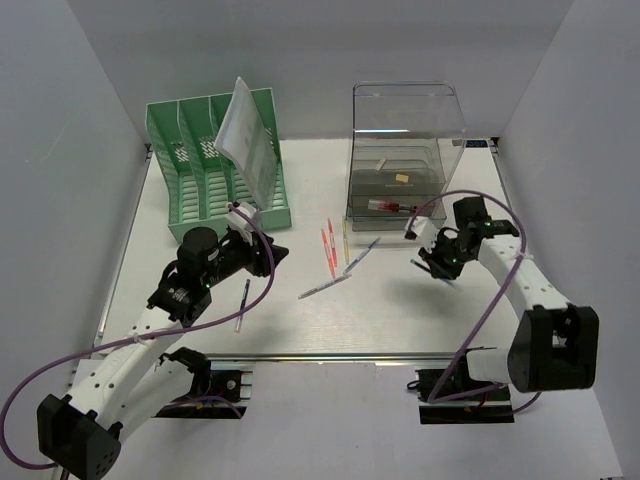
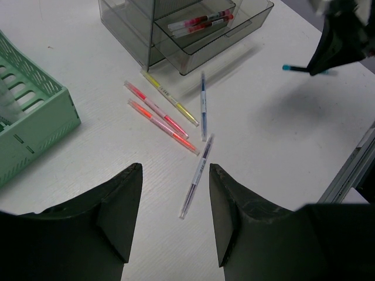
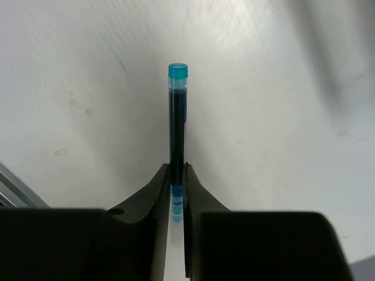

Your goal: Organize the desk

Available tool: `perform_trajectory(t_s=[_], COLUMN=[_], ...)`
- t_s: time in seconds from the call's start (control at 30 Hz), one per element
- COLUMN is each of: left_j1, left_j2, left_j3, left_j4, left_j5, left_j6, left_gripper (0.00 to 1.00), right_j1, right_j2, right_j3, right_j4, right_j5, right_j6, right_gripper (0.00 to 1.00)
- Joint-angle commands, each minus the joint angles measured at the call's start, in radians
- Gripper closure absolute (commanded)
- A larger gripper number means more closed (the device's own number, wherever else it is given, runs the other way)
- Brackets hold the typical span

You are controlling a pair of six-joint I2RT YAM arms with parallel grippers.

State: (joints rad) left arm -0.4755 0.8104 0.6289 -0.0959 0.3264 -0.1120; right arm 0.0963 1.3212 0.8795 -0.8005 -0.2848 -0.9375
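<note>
Now right gripper [image 3: 177, 171] is pinching blue pen [image 3: 177, 111] near its middle, holding it above desk [image 1: 400, 320]. Left gripper [image 2: 174, 193] is hanging spread over loose pens [image 2: 170, 120].

Risk: pen pivoting or slipping out, though grip is sitting near middle. Free end maybe knocking drawer box [image 1: 405, 130].

Desk is lying under both arms, white, matte, smooth, so dropped pen probably rolling. White walls are enclosing it; rail [image 1: 330, 356] is running along near edge.

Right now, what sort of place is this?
Likely a robot test cell staged as a desk: plain white walls around a white matte tabletop, a green slotted file rack, a clear plastic drawer box, loose pens.
</note>
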Motion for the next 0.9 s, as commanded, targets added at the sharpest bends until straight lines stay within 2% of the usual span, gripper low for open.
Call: perform_trajectory(t_s=[0.0, 0.1, 0.23, 0.5, 0.7, 0.77, 0.8, 0.87], left_j1=[-0.005, -0.005, -0.005, -0.005, -0.005, -0.005, -0.005, -0.005], left_j2=[-0.001, 0.007, 0.033, 0.067, 0.076, 0.079, 0.081, 0.081], left_j3=[-0.006, -0.008, -0.009, -0.009, -0.009, -0.008, -0.006, -0.005], left_j4=[0.016, 0.016, 0.015, 0.007, 0.007, 0.004, 0.004, 0.002], left_j5=[0.0, -0.001, 0.005, 0.0, 0.0, 0.005, 0.007, 0.007], left_j6=[0.012, 0.017, 0.023, 0.035, 0.038, 0.04, 0.041, 0.041], left_gripper=[0.41, 0.41, 0.41, 0.41, 0.41, 0.41, 0.41, 0.41], right_j1=[0.026, 0.071, 0.143, 0.227, 0.267, 0.27, 0.261, 0.264], right_j2=[-0.076, -0.082, -0.06, 0.098, 0.11, 0.142, 0.162, 0.214], right_j3=[0.131, 0.216, 0.283, 0.472, 0.467, 0.513, 0.553, 0.669], right_j4=[-0.071, -0.033, 0.121, 0.155, 0.196, 0.166, 0.097, 0.025], right_j5=[-0.117, -0.126, -0.071, 0.006, 0.061, 0.017, -0.022, -0.135], right_j6=[-0.096, -0.09, -0.076, -0.037, -0.063, -0.008, 0.029, 0.129], right_gripper=[0.96, 0.95, 0.95, 0.94, 0.94, 0.96, 0.97, 0.98])
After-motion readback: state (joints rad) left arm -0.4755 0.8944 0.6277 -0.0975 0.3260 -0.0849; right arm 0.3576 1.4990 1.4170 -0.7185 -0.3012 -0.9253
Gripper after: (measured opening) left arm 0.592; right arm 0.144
